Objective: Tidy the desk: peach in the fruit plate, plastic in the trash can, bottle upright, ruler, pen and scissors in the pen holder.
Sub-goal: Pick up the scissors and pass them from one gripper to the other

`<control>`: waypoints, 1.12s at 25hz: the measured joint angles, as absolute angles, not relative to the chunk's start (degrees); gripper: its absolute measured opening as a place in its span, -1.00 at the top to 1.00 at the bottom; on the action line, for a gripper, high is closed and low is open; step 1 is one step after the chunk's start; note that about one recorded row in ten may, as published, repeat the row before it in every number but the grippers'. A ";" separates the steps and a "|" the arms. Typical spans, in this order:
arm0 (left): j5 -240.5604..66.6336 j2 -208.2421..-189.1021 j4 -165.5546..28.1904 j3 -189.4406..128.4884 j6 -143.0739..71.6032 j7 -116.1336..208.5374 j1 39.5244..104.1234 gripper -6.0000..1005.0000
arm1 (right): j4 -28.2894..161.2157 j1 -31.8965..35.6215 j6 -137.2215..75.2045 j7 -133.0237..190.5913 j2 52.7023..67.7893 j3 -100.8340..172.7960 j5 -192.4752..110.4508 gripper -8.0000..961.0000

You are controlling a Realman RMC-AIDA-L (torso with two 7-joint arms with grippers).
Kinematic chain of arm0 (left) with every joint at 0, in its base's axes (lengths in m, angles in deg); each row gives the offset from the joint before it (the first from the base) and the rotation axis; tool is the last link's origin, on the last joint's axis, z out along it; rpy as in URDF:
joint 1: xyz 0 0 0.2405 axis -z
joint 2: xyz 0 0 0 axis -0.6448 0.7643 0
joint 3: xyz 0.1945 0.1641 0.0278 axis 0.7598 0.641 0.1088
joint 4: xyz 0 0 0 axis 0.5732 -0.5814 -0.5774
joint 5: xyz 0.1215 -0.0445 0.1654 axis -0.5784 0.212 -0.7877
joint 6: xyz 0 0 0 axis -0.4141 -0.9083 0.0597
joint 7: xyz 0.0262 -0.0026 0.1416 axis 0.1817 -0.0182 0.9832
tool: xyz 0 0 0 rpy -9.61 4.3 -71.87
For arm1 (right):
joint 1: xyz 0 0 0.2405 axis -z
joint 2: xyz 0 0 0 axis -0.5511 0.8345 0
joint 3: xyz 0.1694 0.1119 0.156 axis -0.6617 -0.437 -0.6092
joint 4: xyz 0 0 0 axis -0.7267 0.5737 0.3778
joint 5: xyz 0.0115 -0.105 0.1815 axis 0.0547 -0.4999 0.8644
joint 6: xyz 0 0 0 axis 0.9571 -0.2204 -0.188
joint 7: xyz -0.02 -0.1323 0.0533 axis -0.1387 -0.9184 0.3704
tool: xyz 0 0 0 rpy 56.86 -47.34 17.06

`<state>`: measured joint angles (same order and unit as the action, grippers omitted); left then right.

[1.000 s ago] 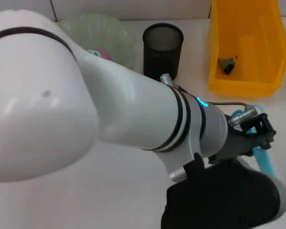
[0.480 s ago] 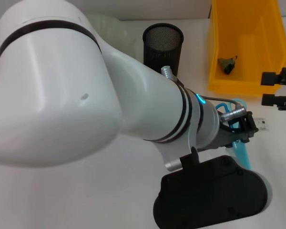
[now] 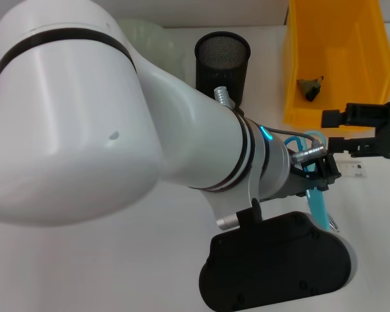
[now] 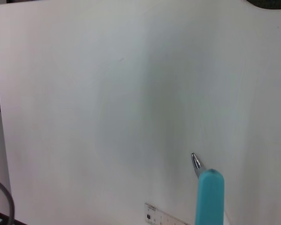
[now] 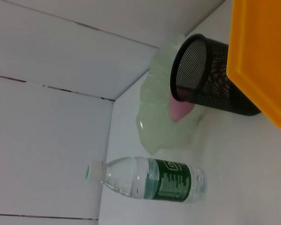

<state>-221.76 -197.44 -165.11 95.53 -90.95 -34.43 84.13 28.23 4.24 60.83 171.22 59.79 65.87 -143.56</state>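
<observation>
My left gripper is shut on teal scissors, held tilted over the table with their covered tip pointing down. A clear ruler lies flat just right of it, and its end shows in the left wrist view. My right gripper hangs open above the ruler, in front of the yellow trash can, which holds a scrap of plastic. The black mesh pen holder stands behind. The bottle stands upright. The peach lies on the green fruit plate.
My bulky left arm hides most of the left half of the table in the head view, including much of the fruit plate. A wall runs behind the pen holder and trash can.
My right gripper has come in from the right edge to above the ruler. The left gripper has shifted the scissors slightly left and lower, and its forearm has swung nearer the camera.
</observation>
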 joint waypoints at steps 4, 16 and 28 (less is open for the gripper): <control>-221.79 -197.31 -165.05 95.63 -90.90 -34.27 84.15 0.56 | 28.79 3.46 59.73 171.57 60.01 67.36 -143.65 -0.71; -222.37 -197.22 -165.07 96.17 -90.72 -34.24 84.19 0.56 | 29.46 1.93 57.60 171.80 61.22 68.79 -143.66 -0.70; -222.37 -197.22 -165.12 96.90 -90.64 -34.11 84.19 0.56 | 30.21 1.63 57.32 171.39 61.85 70.09 -143.99 -0.15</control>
